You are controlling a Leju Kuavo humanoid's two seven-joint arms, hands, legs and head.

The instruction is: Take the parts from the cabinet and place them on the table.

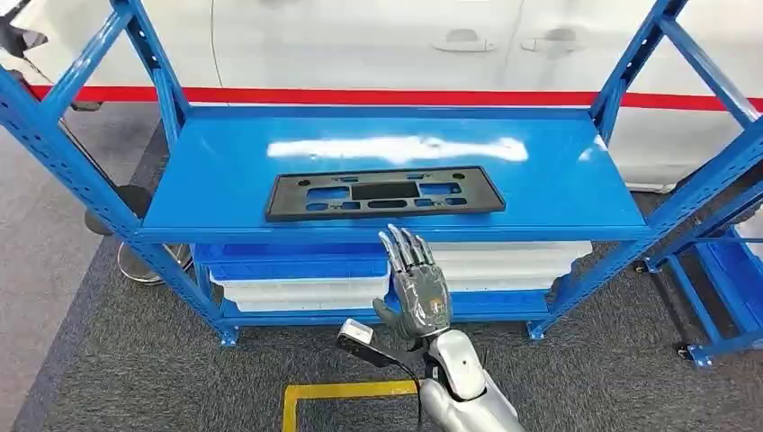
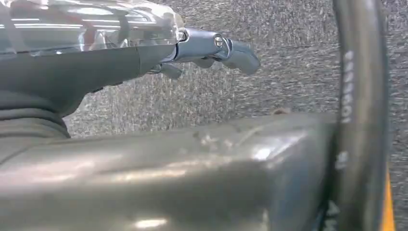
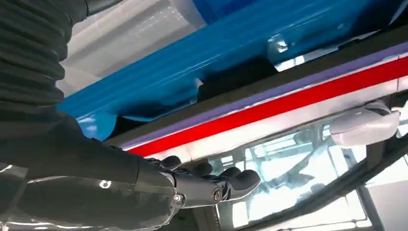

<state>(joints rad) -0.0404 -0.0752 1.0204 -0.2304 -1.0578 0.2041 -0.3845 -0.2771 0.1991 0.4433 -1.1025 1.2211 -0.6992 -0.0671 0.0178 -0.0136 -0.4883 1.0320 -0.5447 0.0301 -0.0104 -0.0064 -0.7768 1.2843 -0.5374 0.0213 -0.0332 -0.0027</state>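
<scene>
Part [image 1: 384, 193] lay untouched on the shelf [image 1: 207, 180]; right hand [image 1: 417, 286] rose just before it, fingers [image 1: 407, 248] spread, holding nothing; the lift and the carry were both undone.

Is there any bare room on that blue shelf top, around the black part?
Yes. The blue shelf is bare on either side of the black plate and behind it. The front strip is narrow, with the right hand raised just before it.

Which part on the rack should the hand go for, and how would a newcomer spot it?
Find the blue rack in front of the white vehicle. On its top shelf lies a flat black plate frame, a long rectangle with cut-out slots. Unlike the blue and white bins stacked below, it is dark, thin and alone on that shelf.
</scene>
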